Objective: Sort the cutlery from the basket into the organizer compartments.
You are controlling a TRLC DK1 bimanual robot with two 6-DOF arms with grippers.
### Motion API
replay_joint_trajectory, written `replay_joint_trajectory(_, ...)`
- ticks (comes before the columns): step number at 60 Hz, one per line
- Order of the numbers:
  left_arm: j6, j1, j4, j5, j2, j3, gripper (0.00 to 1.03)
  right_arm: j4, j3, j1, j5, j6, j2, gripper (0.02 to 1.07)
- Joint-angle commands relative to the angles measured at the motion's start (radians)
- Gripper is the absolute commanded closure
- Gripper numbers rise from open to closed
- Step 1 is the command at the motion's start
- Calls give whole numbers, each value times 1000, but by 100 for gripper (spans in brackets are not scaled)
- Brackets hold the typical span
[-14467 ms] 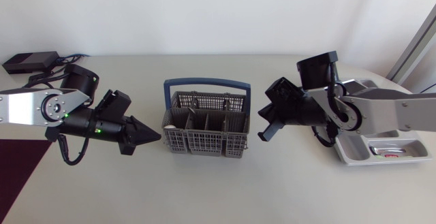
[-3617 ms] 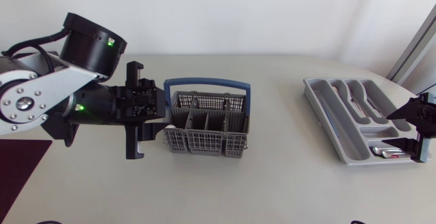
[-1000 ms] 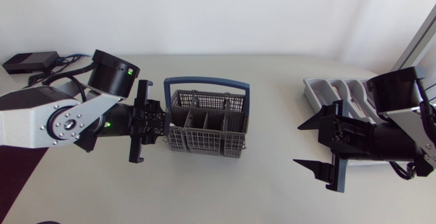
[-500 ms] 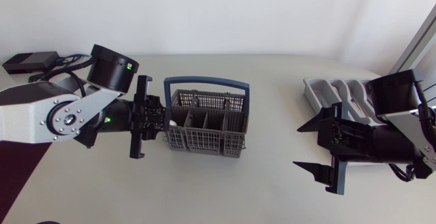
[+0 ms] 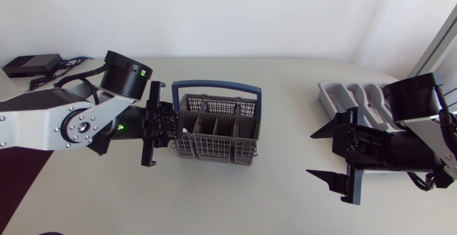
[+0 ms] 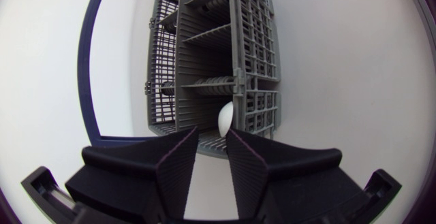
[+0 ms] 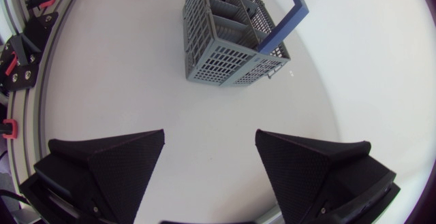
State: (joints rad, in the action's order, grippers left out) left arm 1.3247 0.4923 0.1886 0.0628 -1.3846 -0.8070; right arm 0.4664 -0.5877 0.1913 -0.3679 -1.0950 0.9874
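Observation:
The grey cutlery basket (image 5: 214, 148) with a blue handle (image 5: 218, 88) stands mid-table. My left gripper (image 5: 154, 124) sits at its left end, fingers turned on edge. In the left wrist view the basket (image 6: 204, 60) lies just ahead of my left gripper (image 6: 212, 157), which is open by a narrow gap with nothing in it. A white utensil tip (image 6: 225, 117) pokes from the nearest compartment. The grey organizer (image 5: 343, 96) lies at the right, partly hidden by my right arm. My right gripper (image 5: 330, 154) hangs wide open and empty left of it, with the basket (image 7: 225, 47) far ahead of my right gripper (image 7: 210, 149).
A black box (image 5: 28, 65) with cables lies at the table's back left corner. Bare tabletop stretches between the basket and the organizer and along the front edge.
My left gripper has crept a little to the right, closer to the basket's left end. The right arm has moved, and its gripper has opened.

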Motion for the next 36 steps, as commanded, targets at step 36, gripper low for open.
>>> replay_joint_trajectory(36, 51, 54, -28, 2, -64, -27, 83, -9, 23, 13, 12, 18, -3, 11)
